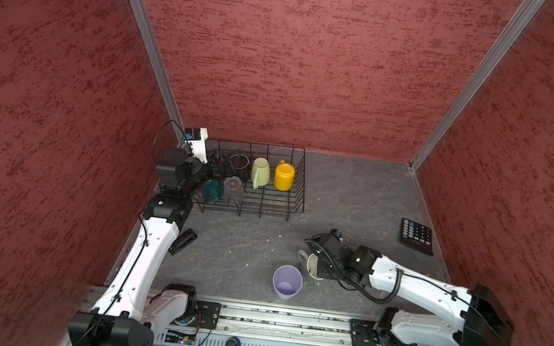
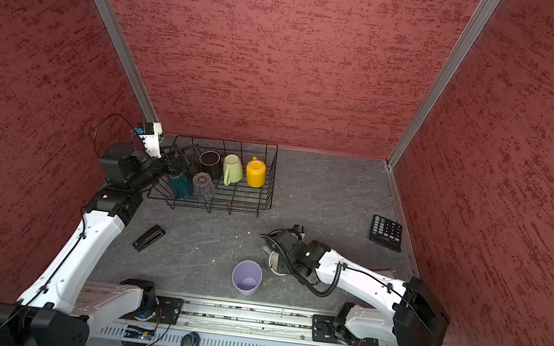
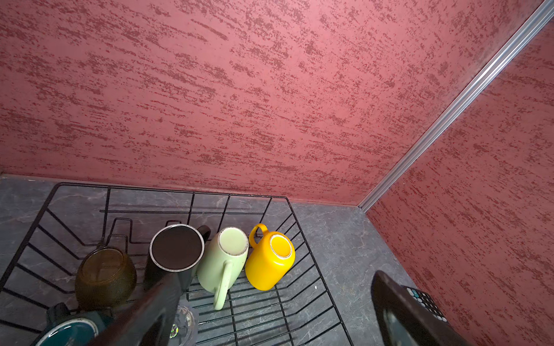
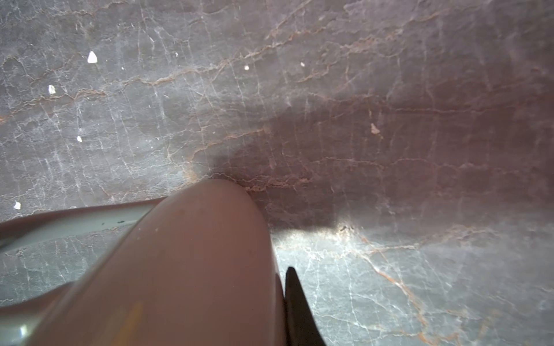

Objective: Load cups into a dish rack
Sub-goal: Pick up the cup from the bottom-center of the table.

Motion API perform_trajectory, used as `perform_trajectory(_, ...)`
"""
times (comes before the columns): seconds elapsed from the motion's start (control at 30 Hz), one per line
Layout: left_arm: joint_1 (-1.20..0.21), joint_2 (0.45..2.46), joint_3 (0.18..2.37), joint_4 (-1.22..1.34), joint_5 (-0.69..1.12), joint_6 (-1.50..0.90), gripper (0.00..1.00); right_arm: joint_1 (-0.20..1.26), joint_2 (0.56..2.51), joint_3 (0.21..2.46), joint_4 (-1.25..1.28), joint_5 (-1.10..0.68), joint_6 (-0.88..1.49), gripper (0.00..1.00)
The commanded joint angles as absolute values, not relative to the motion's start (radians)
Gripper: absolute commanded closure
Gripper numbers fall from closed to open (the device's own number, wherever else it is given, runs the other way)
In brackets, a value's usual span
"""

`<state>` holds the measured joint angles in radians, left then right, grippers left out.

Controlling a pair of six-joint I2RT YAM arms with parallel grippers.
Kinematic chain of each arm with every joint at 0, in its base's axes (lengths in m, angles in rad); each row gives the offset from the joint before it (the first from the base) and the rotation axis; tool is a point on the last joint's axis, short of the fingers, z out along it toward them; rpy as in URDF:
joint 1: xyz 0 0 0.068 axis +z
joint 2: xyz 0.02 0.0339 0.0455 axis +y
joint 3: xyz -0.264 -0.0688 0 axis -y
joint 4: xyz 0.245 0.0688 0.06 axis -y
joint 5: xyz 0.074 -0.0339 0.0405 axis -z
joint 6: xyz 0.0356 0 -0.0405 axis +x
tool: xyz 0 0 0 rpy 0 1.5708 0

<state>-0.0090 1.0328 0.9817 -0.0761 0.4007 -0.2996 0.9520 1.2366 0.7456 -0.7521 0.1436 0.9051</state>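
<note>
Pickup of the grey mug [image 1: 310, 267] is the step in hand, by my reading. In both top views it stands on the table [image 1: 354, 197], lower frame and right of centre, just beside the lilac tumbler [image 1: 286, 283] — mouth up, long axis vertical, handle toward the upper left. The right gripper [image 1: 318, 270] sits over its rim, jaws clamped on the wall. The left gripper [image 2: 181, 162] hangs over the left end of the dish rack [image 2: 272, 184], jaws apart, empty.

Left wrist view: the yellow mug [image 3: 269, 260] sits base up, with bare wire beside it.

Right wrist view: the grey mug's wall close up, a dark finger [image 4: 295, 305] against it.

Next — lift, carry to the rack, invert.
</note>
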Motion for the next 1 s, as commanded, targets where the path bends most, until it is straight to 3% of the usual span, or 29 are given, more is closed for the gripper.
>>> perform_trajectory(0.0,0.0,1.016,0.961,-0.022,0.436,-0.299,0.0,0.933,1.186,0.8,-0.797,0.199,0.903,1.0)
perform_trajectory(0.23,-0.003,0.991,0.879,0.13,0.487,-0.308,0.0,0.824,1.038,0.872,-0.845,0.22,0.829,1.0)
perform_trajectory(0.4,-0.016,0.984,0.824,0.252,0.588,-0.296,0.0,0.715,0.952,0.898,-0.741,0.143,0.756,1.0)
perform_trajectory(0.97,-0.22,1.105,0.788,0.38,1.114,-0.203,0.0,0.463,1.087,0.948,-0.109,-0.463,0.677,1.0)
